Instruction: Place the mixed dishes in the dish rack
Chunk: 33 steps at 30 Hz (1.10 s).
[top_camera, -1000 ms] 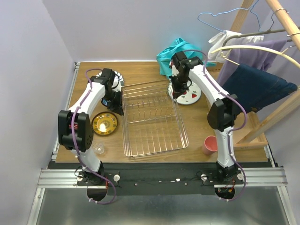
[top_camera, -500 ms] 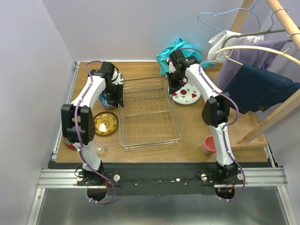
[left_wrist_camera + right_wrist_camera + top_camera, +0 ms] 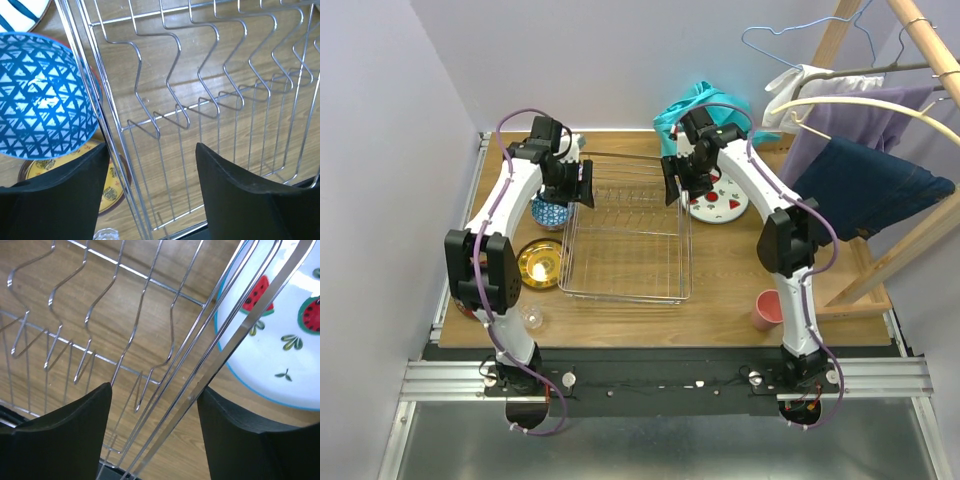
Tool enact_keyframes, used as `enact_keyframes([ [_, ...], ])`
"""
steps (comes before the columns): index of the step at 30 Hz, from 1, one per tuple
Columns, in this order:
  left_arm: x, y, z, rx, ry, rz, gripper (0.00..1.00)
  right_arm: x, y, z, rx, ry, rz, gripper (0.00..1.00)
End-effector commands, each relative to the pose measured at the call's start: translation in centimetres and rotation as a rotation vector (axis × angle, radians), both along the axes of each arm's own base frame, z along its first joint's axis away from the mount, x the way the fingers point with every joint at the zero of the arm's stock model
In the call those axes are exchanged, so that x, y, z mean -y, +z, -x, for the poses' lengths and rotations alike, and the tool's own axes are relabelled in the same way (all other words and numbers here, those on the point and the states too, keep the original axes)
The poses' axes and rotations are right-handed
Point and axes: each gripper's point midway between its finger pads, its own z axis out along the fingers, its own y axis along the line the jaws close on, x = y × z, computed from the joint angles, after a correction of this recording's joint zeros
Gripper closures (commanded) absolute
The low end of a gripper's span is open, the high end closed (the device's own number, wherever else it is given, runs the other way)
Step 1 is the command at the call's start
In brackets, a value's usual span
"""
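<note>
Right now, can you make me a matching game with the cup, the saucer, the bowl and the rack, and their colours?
Things:
1. cup
2. saucer
3. bowl
4. rack

Colours:
A. blue triangles on white
B. pink
C. silver wire
D. gold

Pairs: 1-B, 2-D, 3-A, 4-C.
</note>
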Motion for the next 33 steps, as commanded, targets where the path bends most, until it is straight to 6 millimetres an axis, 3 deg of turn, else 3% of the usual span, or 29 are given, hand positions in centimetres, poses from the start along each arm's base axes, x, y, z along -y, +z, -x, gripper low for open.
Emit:
enact_keyframes([
  [1,1.2,2.8,1.3,0.102,-0.081,0.052,0.22,-1.6,4.8,2.1,0.086,0.071,-0.067,0.22],
  [6,1.3,1.7,1.5,0.083,-0.088,0.061,0.22,-1.0,4.9,1.7,0.112,0.071,-0.039,0.22],
  [10,0.8,2.4,1.0,0.105,-0.071,0.029,0.22,-0.9,5.3,1.0,0.141,0.068,-0.021,0.22],
  [14,-0.7,5.5,0.5,0.188,-0.056,-0.023,0.22,-0.3,6.0,1.7,0.159,0.089,-0.01,0.22],
  [15,-1.1,6.6,0.7,0.225,-0.079,-0.035,0.22,-0.1,6.9,2.2,0.175,0.102,-0.018,0.22],
  [17,-2.3,7.7,1.7,0.228,-0.122,-0.045,0.22,0.5,6.4,3.6,0.155,0.148,-0.009,0.22],
  [18,-3.2,7.9,2.3,0.239,-0.195,-0.085,0.23,0.8,7.2,4.3,0.179,0.188,-0.01,0.21],
  [19,-4.0,7.5,4.2,0.18,-0.248,-0.107,0.24,1.1,7.2,4.7,0.188,0.216,-0.003,0.21],
  [22,-7.2,8.5,7.1,0.201,-0.421,-0.144,0.27,2.0,7.1,6.2,0.18,0.245,0.008,0.2],
  [25,-10.1,8.2,12.5,0.158,-0.595,-0.175,0.28,2.2,6.6,6.8,0.167,0.251,0.009,0.2],
  [26,-10.6,6.4,14.7,0.084,-0.624,-0.179,0.27,2.0,6.7,6.9,0.164,0.259,-0.001,0.2],
  [28,-12.3,5.6,17.7,0.088,-0.702,-0.299,0.27,1.4,7.2,6.8,0.173,0.27,-0.031,0.2],
  [29,-12.7,3.0,19.8,0.042,-0.815,-0.309,0.27,1.2,7.0,6.6,0.169,0.272,-0.037,0.2],
  [30,-13.0,2.8,21.2,0.054,-0.847,-0.351,0.28,0.9,7.2,6.5,0.172,0.279,-0.048,0.2],
  [32,-12.6,0.5,23.5,0.027,-0.92,-0.319,0.29,0.3,7.7,5.9,0.185,0.293,-0.07,0.2],
  [33,-12.3,0.3,24.3,0.055,-0.943,-0.321,0.3,0.1,7.8,5.8,0.189,0.302,-0.075,0.2],
])
